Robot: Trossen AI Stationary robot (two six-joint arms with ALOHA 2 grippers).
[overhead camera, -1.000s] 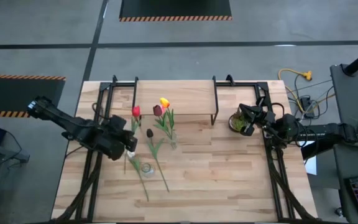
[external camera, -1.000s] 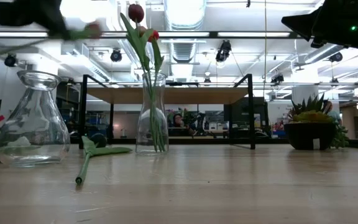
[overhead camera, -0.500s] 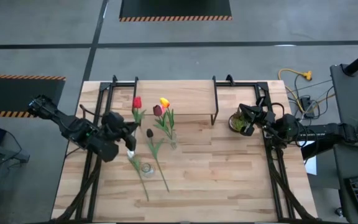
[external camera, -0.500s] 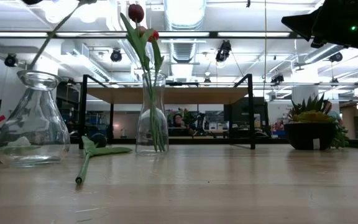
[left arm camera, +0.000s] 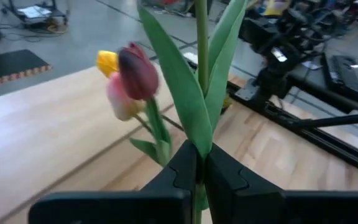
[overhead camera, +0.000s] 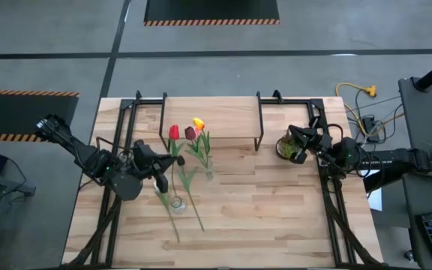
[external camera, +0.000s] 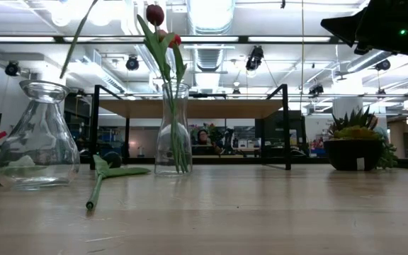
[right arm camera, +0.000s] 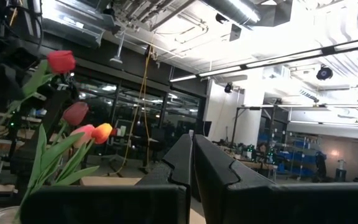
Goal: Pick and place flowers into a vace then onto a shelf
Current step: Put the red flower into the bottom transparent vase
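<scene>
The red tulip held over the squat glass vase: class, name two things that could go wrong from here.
1. The left gripper is shut on the red tulip by its thin green stem, whose tip hangs above the narrow neck of the squat clear glass vase; it could miss and catch the rim.
2. The tall slim glass vase holding tulips stands close by; the left arm's swing could topple it.

Red tulip (overhead camera: 174, 132), maroon tulip (overhead camera: 190, 133), orange-yellow tulip (overhead camera: 199, 123); green stems; light-wood shelf (overhead camera: 223, 120), black legs.
</scene>
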